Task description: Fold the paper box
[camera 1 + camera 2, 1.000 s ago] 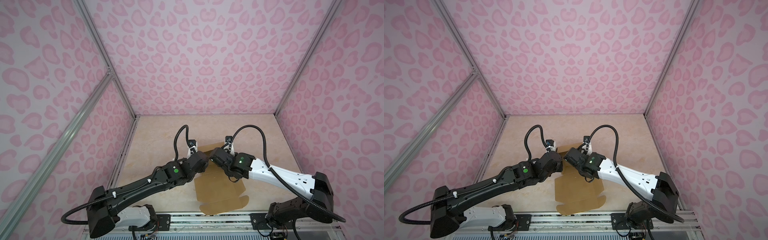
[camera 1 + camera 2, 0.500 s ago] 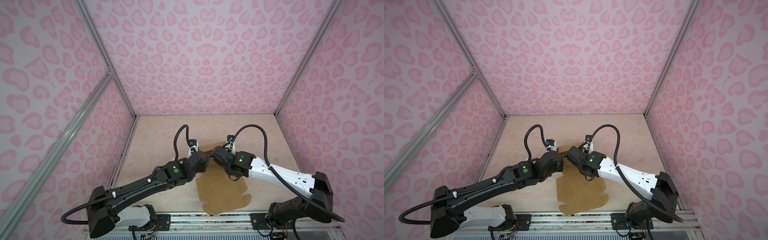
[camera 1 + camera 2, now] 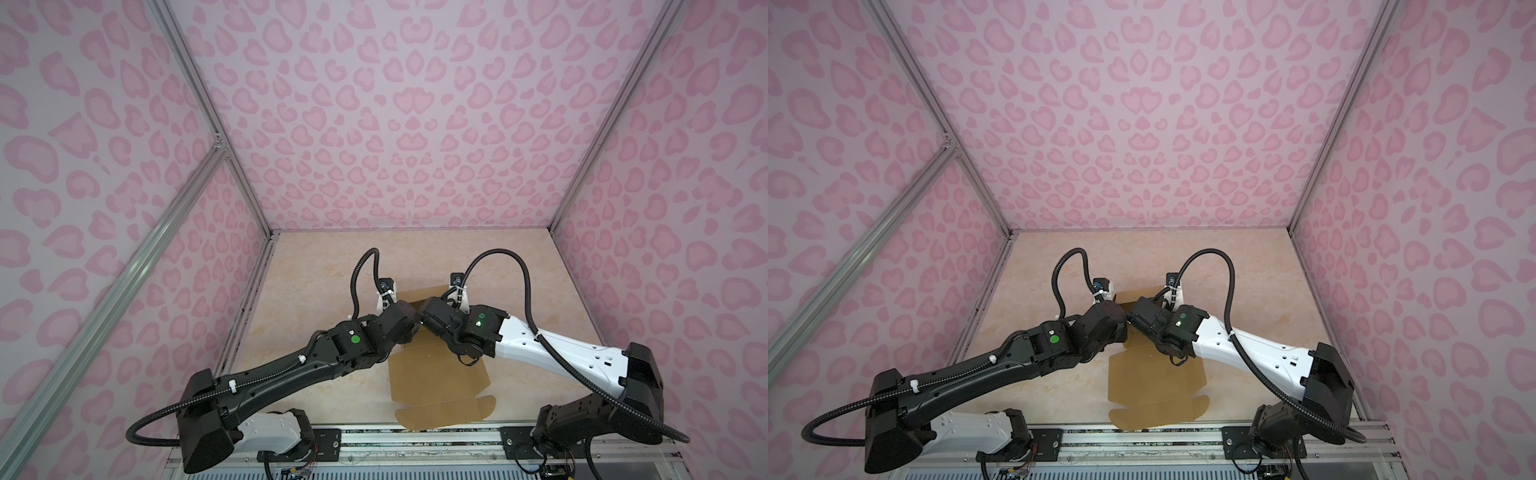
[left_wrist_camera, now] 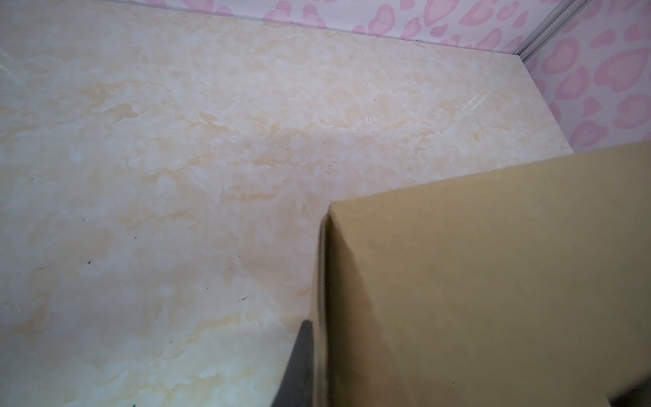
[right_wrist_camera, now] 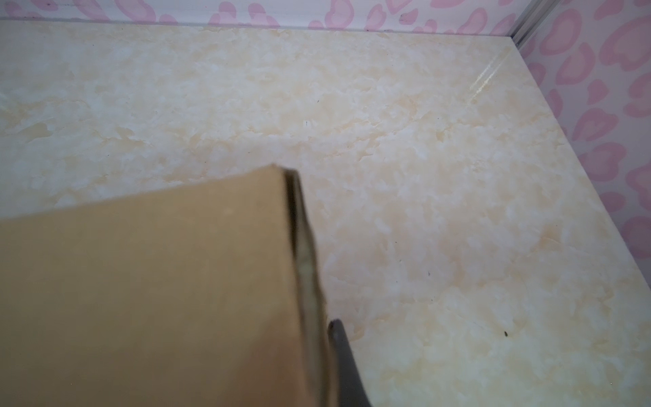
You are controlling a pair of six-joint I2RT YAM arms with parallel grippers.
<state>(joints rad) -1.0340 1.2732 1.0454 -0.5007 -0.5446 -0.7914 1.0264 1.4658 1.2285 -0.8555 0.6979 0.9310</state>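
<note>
No readable text, labels or numbers, paper box [image 3: 436, 374] unprinted

Matt brown cardboard paper box [image 3: 434, 374]; glossy marbled tabletop [image 3: 316, 270].

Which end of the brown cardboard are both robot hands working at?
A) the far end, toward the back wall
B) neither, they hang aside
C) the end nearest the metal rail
A: the left gripper and right gripper each clamp a raised edge of the cardboard, and both top views put them at its far end.
</note>
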